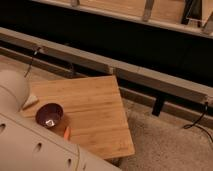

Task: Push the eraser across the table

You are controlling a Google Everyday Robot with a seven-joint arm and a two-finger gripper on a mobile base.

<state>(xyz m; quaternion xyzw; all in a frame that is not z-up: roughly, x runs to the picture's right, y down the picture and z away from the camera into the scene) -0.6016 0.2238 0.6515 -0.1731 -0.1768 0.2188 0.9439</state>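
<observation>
Camera view: my arm [30,135] is filling the lower left, hiding my gripper, so I cannot tell its state. The eraser [31,101] is lying at the table's [100,110] left edge, beside the dark bowl [49,115].

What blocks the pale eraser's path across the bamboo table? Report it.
The dark round bowl sits close beside the pale rectangular eraser on the light bamboo-wood table, likely blocking a rightward push. The gripper is out of view; only the white arm shows.
</observation>
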